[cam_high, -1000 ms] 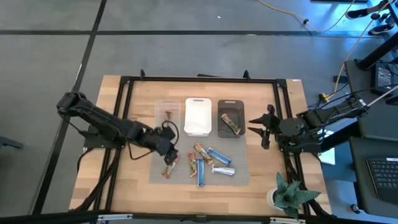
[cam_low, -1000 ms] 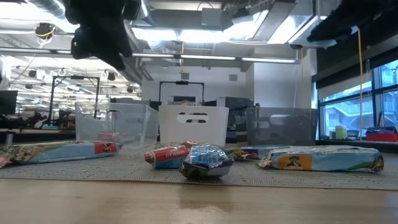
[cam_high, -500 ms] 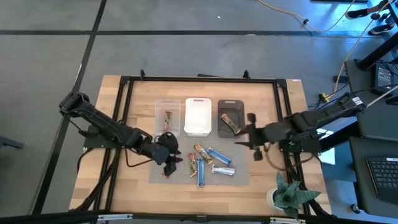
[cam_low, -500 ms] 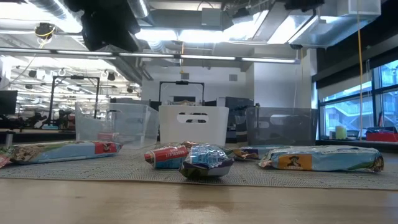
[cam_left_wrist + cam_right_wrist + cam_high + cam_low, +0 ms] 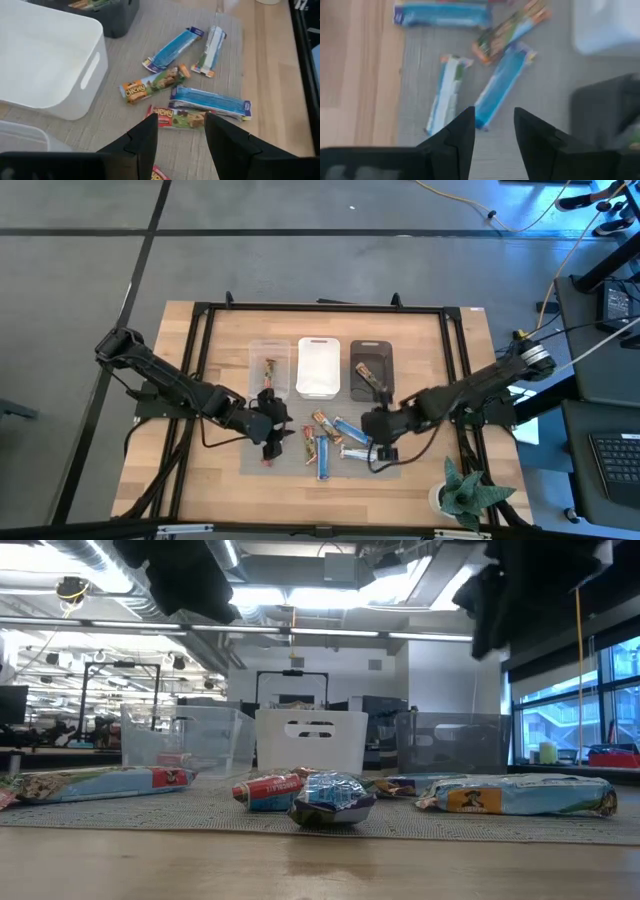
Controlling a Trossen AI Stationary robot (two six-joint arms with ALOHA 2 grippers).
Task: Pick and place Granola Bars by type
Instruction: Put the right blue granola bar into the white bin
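Left gripper [image 5: 177, 137], fingers apart and empty, hides part of a crinkly red bar [image 5: 180, 118]; right gripper [image 5: 492, 131], likewise parted, hovers over a shiny blue bar [image 5: 501, 85] at 12 o'clock.

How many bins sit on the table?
3, in one row: clear bin leftmost in the high view, white bin in the middle, dark bin rightmost. None looks hidden.

The right gripper [image 5: 378, 442] has swung in over the granola bars [image 5: 335, 442].
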